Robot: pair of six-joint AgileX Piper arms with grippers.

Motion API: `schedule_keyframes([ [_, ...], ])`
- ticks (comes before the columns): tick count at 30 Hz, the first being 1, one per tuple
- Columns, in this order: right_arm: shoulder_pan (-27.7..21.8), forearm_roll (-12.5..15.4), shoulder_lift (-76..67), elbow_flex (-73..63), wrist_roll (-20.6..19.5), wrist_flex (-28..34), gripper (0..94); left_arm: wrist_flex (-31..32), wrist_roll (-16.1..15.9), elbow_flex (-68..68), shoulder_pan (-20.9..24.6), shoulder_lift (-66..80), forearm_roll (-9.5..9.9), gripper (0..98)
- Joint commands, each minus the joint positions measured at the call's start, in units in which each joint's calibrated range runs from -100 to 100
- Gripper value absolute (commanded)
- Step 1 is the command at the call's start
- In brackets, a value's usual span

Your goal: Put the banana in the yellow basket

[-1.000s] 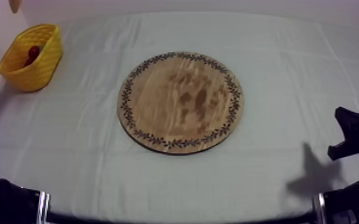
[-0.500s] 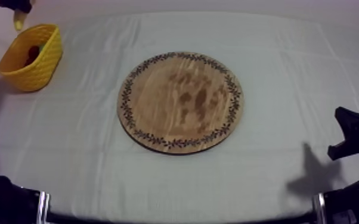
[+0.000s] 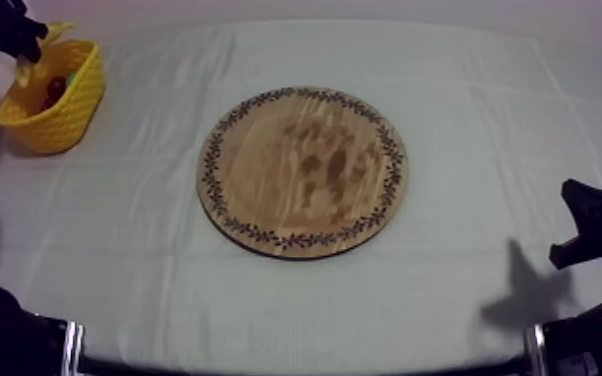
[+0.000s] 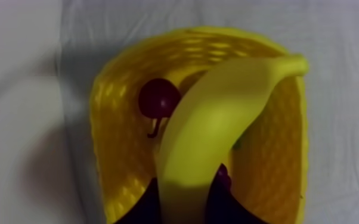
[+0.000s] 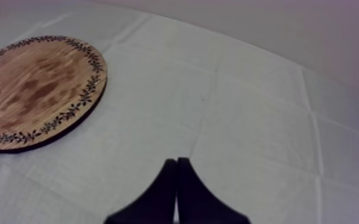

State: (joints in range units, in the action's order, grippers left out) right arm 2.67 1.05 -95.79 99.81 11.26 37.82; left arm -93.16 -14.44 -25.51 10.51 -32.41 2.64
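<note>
This looks like a robot test lab, not a home or a kitchen. A surface (image 3: pixel 465 290) under a smooth grey-white cloth stands against a plain pale background (image 5: pixel 289 24), with a black robot arm (image 3: pixel 10 335) at its near edge. On it sit staged props: a wooden board (image 3: pixel 303 170) and a yellow basket (image 3: pixel 65 110).

We count one board (image 3: pixel 303 172), one basket (image 3: pixel 65 122), one banana (image 4: pixel 217 113) and one small red fruit (image 4: pixel 158 98) that we can make out; a darker red bit (image 4: pixel 222 174) beside the banana we cannot tell.
</note>
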Motion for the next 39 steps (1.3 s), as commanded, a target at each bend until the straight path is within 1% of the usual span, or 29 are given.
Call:
schedule_keyframes([
  [1,0.01,0.00,0.03,-0.03,0.00,0.01,0.2,-0.33,0.11,-0.86,0.14,-1.42,0.38,5.8],
  [4,0.01,0.00,0.03,-0.03,0.00,0.01,0.2,-0.71,0.21,-1.33,0.46,-2.53,0.66,11.9],
  [9,0.01,0.00,0.03,-0.03,0.00,0.01,0.2,-0.85,0.57,0.32,1.52,-2.27,0.16,25.8],
  [12,0.01,0.00,0.03,-0.03,0.00,0.01,0.2,-0.10,1.02,2.68,2.00,-0.37,-0.08,38.0],
  [15,0.01,0.00,0.03,-0.03,0.00,0.01,0.2,1.49,1.65,6.53,2.17,2.66,-0.02,55.7],
  [19,0.01,0.00,0.03,-0.03,0.00,0.01,0.2,2.56,2.10,11.10,2.12,6.48,-0.14,67.4],
  [21,0.01,0.00,0.03,-0.03,0.00,0.01,0.2,2.80,2.21,13.41,1.97,8.49,-0.24,71.1],
  [24,0.01,0.00,0.03,-0.03,0.00,0.01,0.2,3.67,2.30,17.67,1.76,12.65,-0.57,72.9],
  [27,0.01,0.00,0.03,-0.03,0.00,0.01,0.2,5.48,2.44,23.18,1.66,19.18,-1.09,71.8],
  [32,0.01,0.00,0.03,-0.03,0.00,0.01,0.2,6.90,2.67,31.13,1.62,32.73,-1.74,65.2],
  [39,0.01,0.00,0.03,-0.03,0.00,0.01,0.2,8.70,3.81,37.83,1.41,51.35,-2.01,54.4],
])
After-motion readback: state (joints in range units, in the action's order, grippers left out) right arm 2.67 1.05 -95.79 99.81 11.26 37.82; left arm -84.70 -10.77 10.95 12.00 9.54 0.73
